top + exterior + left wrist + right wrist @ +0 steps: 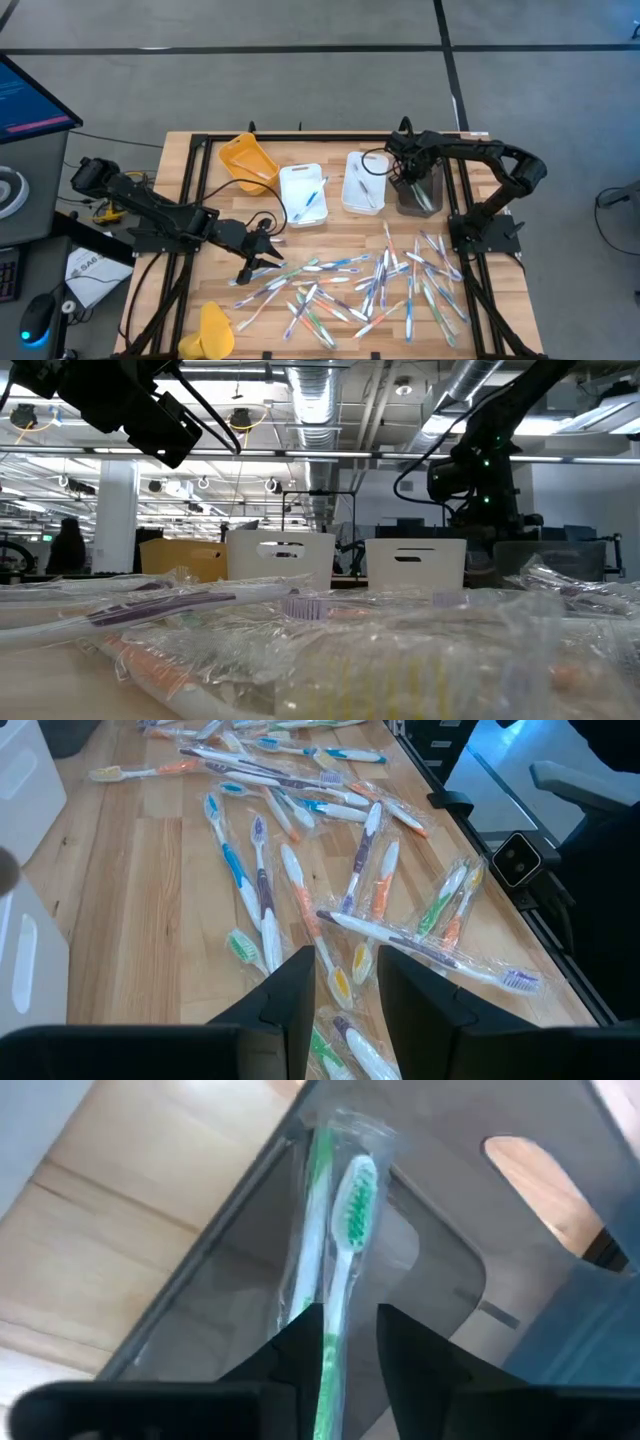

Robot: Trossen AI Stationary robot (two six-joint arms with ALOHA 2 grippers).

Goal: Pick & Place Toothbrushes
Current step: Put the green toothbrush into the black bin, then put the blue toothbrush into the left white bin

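Right wrist view: green toothbrush (338,1260) clamped between right claw (345,1342) fingers.

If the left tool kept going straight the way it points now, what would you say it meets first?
Most likely the wrapped toothbrushes scattered on the wooden table; the left tool, open, points down into that pile. Which brush comes first is hard to judge, as depth is unclear.

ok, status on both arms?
Right gripper shut on green toothbrush, over grey bin. Left gripper open, empty, above toothbrush pile. Nothing blocking.
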